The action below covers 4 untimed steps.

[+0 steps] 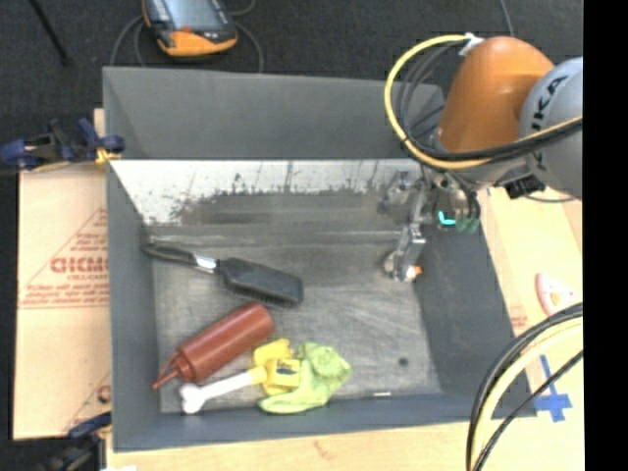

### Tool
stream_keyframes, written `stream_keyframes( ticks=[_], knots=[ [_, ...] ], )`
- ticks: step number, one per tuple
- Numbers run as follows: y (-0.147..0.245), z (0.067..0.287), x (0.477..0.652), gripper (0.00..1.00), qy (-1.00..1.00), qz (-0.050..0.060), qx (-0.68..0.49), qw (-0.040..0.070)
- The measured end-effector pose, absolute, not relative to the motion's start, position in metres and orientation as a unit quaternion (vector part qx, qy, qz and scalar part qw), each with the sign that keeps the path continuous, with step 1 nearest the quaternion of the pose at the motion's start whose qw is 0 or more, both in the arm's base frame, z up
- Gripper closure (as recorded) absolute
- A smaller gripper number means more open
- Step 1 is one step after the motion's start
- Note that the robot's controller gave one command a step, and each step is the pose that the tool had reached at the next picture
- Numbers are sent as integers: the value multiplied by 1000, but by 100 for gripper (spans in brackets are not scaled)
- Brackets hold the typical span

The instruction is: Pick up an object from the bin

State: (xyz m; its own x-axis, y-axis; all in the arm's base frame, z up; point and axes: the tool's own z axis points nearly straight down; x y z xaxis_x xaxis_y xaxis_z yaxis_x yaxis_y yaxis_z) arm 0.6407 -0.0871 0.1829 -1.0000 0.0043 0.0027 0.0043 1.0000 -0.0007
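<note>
Black long-handled tool [245, 279] lies on the floor of the grey bin [245, 106], left of the middle, with its thin handle pointing toward the left wall. It is the thing nearest the gripper, yet well apart from it.

Camera view: the gripper [403, 266] hangs low near the right wall, toward the far-right corner, over bare floor. Whether it is released or clenched cannot be told. Toward the near-left corner a red squeeze bottle [221, 344], a white bone-shaped piece [211, 392], a yellow toy [278, 369] and a yellow-green rag [322, 369] lie close together.
</note>
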Motion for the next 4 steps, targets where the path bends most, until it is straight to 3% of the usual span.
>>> stream_keyframes(
  ticks=[2, 3, 4],
  knots=[
    [-88, 185, 643, 0, -1000, 1, -3, -3],
    [-146, 143, 644, 0, -1000, 1, 0, -2],
    [-165, 130, 640, 0, -1000, 1, 17, -1]
  ],
)
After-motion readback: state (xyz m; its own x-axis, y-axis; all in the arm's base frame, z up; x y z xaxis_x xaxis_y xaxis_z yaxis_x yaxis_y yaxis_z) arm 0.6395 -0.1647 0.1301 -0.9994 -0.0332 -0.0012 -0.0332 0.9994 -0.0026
